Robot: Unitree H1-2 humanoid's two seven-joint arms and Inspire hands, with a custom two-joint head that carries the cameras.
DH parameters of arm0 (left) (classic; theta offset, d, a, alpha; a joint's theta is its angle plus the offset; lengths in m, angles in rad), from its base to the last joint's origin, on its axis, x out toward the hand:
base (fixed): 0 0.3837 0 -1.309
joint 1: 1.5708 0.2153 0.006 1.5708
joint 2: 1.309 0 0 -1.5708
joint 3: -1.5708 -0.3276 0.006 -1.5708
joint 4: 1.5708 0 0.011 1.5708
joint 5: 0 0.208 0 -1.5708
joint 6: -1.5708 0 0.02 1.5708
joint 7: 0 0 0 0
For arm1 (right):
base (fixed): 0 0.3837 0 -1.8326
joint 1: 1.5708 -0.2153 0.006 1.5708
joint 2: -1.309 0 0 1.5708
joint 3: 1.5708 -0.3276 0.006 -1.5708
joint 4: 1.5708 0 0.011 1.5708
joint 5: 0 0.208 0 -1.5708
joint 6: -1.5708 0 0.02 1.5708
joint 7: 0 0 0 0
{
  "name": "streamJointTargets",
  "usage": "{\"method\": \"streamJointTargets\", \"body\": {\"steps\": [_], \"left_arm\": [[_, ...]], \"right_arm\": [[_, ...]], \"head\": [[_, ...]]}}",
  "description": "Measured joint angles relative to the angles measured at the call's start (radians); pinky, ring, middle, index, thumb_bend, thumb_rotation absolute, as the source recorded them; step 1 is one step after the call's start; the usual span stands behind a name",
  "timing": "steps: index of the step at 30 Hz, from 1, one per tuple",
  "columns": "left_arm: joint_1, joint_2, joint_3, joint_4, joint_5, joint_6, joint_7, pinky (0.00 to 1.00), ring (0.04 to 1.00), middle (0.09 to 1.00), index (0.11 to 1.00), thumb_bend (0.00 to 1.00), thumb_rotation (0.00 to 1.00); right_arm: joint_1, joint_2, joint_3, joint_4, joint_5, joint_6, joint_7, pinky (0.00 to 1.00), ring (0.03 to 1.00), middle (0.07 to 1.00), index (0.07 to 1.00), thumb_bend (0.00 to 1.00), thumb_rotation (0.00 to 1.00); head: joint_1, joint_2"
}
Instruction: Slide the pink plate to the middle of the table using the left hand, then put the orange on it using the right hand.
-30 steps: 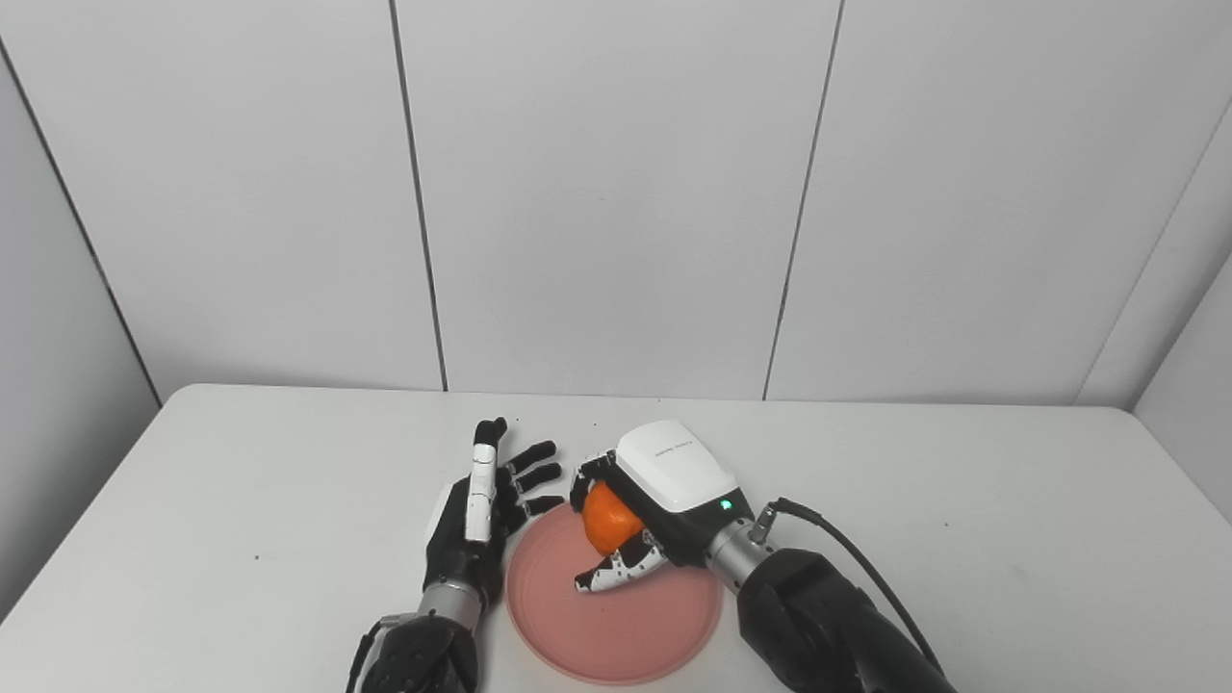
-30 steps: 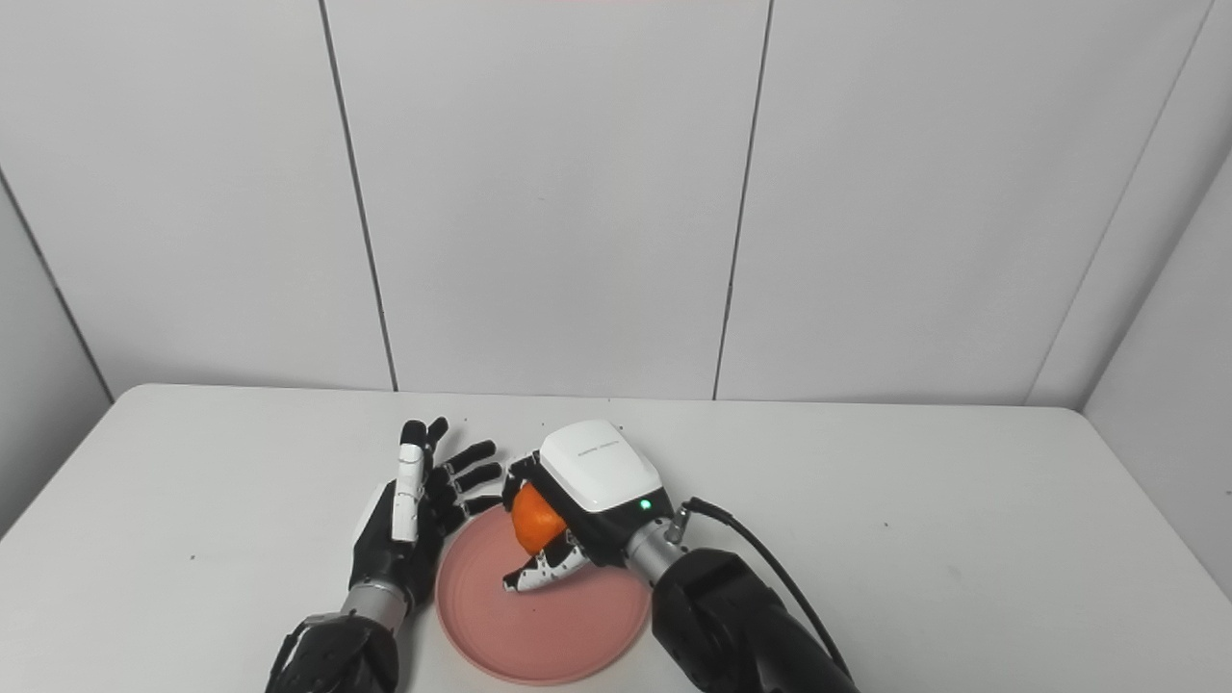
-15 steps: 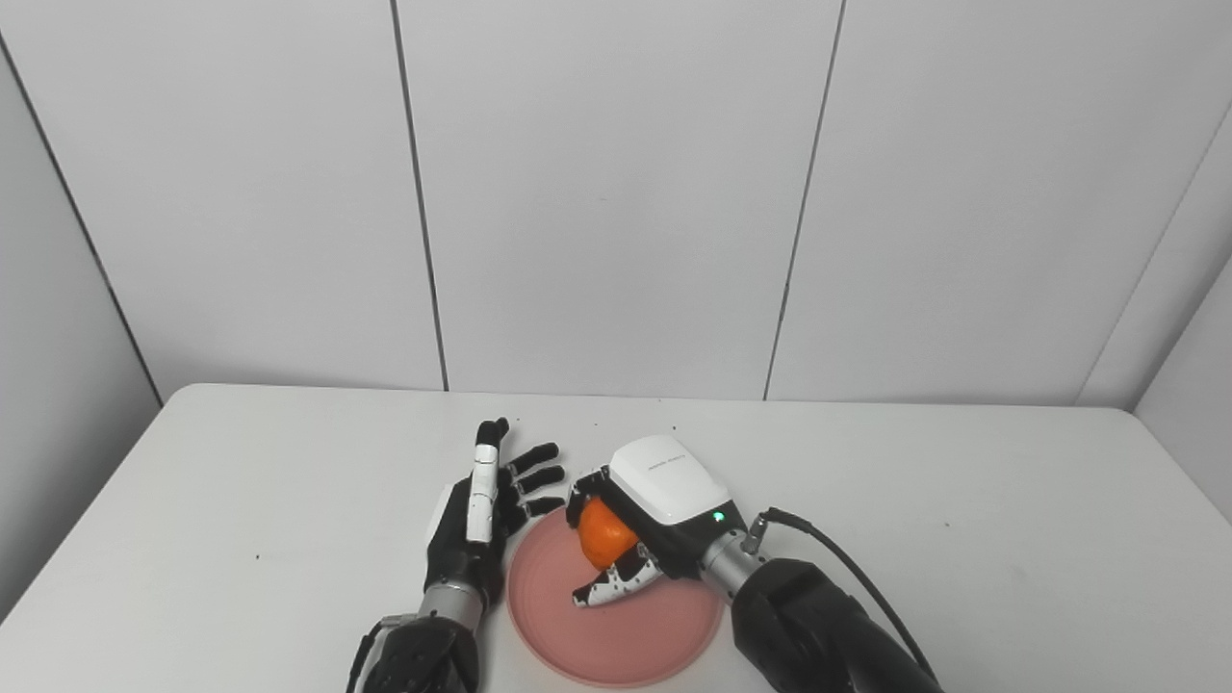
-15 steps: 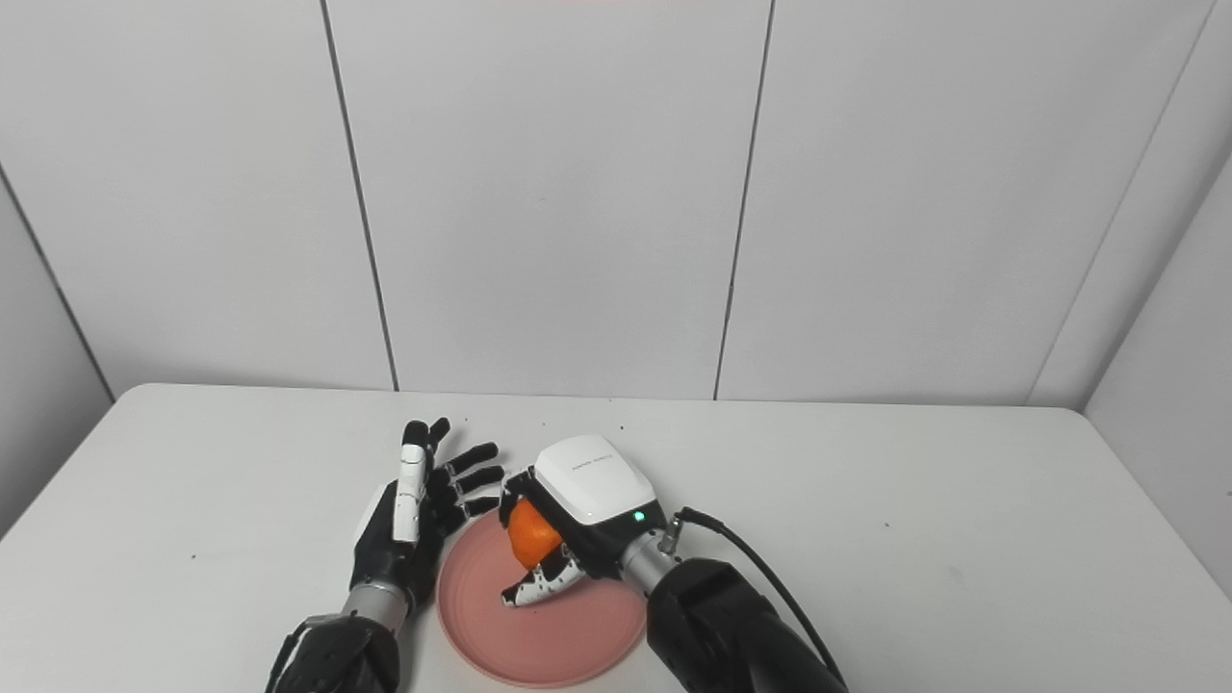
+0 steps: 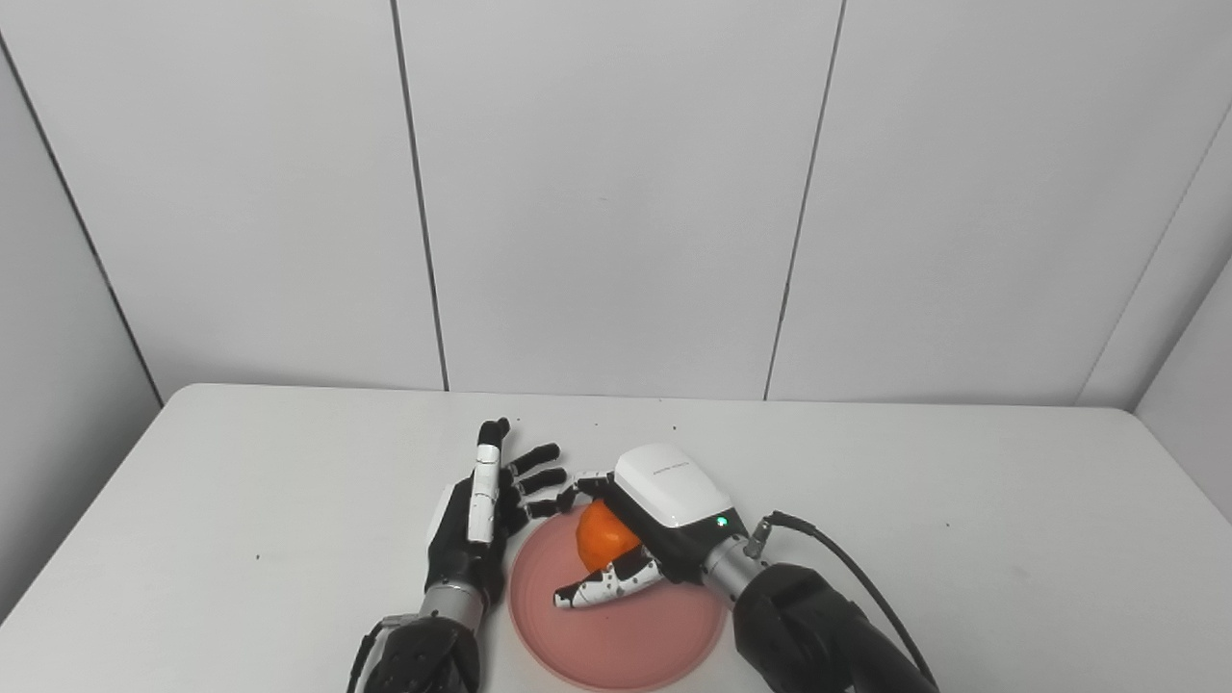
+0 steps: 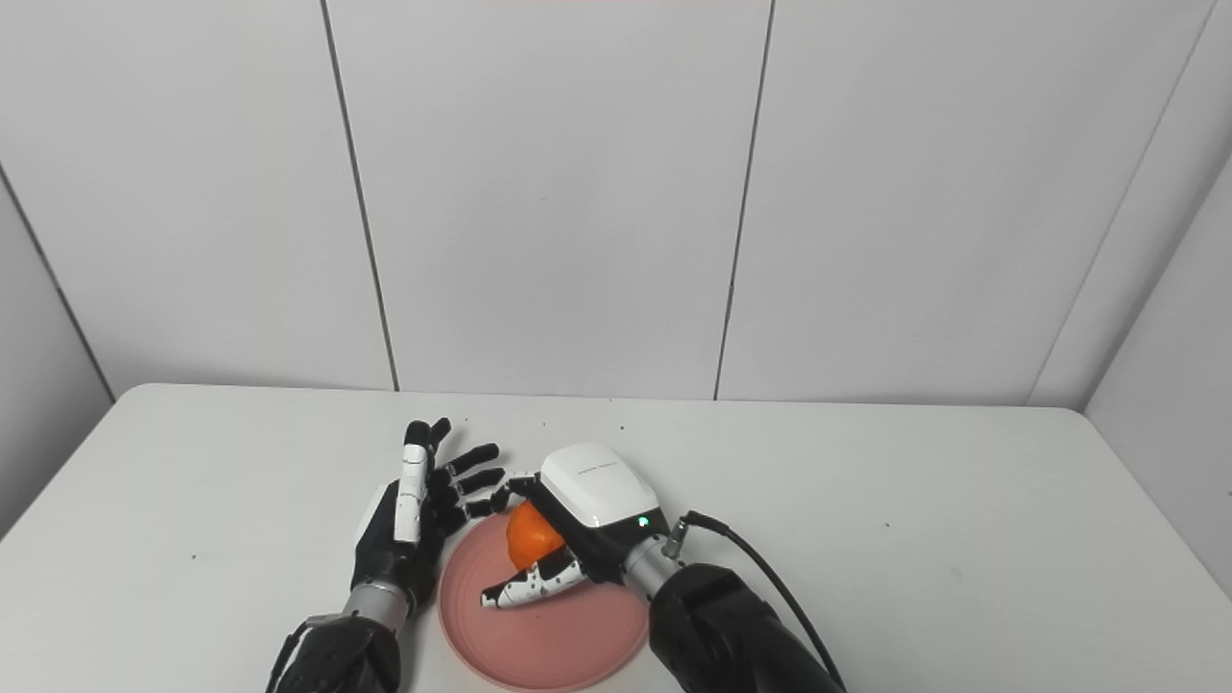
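Change since a second ago: right hand (image 5: 640,534) has sunk lower over the pink plate (image 5: 616,635), and its thumb and fingers have spread away from the orange (image 5: 599,535); left hand has not shifted.
Nearest, plate: pink plate lies at the near edge, about the table's mid-width; its front rim just reaches the bottom of both views, so how close it sits to the table edge I cannot tell.
Orange: low over the plate's far half, roughly 12 o'clock from plate centre; whether it already rests on the plate is hidden by the hand's shadow and palm.
Right hand state: loosening; it cups the orange from 3 o'clock, the white thumb stretched out toward 8 o'clock below the fruit, the fingers opened over the top toward 10 o'clock. Probably releasing, though some contact seems to remain.
Deciding relation: orange lies at 9 o'clock from the right palm, so a clean withdrawal runs back toward 4 o'clock along the forearm.
Left hand (image 6: 409,525): empty, fingers apart, palm edge upright just beside the plate's 9 o'clock rim; its fingertips reach near the right hand's fingers.
Risk, as a guess: round fruit may roll toward 6 o'clock.
Far room: table (image 5: 962,500) bare toward 12 and 3 o'clock, up to the wall.
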Motion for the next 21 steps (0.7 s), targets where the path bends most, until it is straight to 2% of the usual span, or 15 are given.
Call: {"method": "streamJointTargets", "body": {"steps": [4, 8, 17, 19, 21], "left_arm": [[0.000, 0.000, 0.000, 0.000, -0.001, 0.000, 0.000, 0.58, 0.722, 0.768, 0.975, 0.78, 1.00], [0.000, 0.000, 0.000, 0.000, -0.003, 0.000, 0.000, 0.58, 0.736, 0.768, 0.973, 0.78, 1.00], [0.004, 0.000, -0.001, -0.005, -0.006, 0.002, -0.001, 0.58, 0.743, 0.772, 0.972, 0.79, 1.00], [0.004, 0.000, -0.002, -0.008, -0.006, 0.005, -0.001, 0.59, 0.741, 0.773, 0.971, 0.79, 1.00], [0.005, 0.000, -0.002, -0.011, -0.006, 0.009, -0.001, 0.60, 0.744, 0.776, 0.970, 0.78, 1.00]], "right_arm": [[0.000, -0.002, 0.001, 0.000, -0.015, 0.000, -0.001, 0.33, 0.424, 0.530, 0.621, 0.69, 0.96], [0.000, -0.005, 0.006, 0.000, -0.040, 0.000, -0.005, 0.45, 0.536, 0.598, 0.646, 0.73, 1.00], [0.000, -0.020, 0.023, 0.013, -0.089, -0.012, -0.049, 0.41, 0.497, 0.590, 0.678, 0.74, 1.00], [0.000, -0.020, 0.025, 0.013, -0.092, -0.013, -0.053, 0.44, 0.525, 0.612, 0.680, 0.74, 1.00], [0.000, -0.020, 0.027, 0.014, -0.095, -0.013, -0.058, 0.52, 0.578, 0.638, 0.679, 0.75, 1.00]], "head": [[0.000, 0.000], [0.000, 0.000], [-0.002, 0.003], [-0.002, 0.003], [-0.003, 0.003]]}}
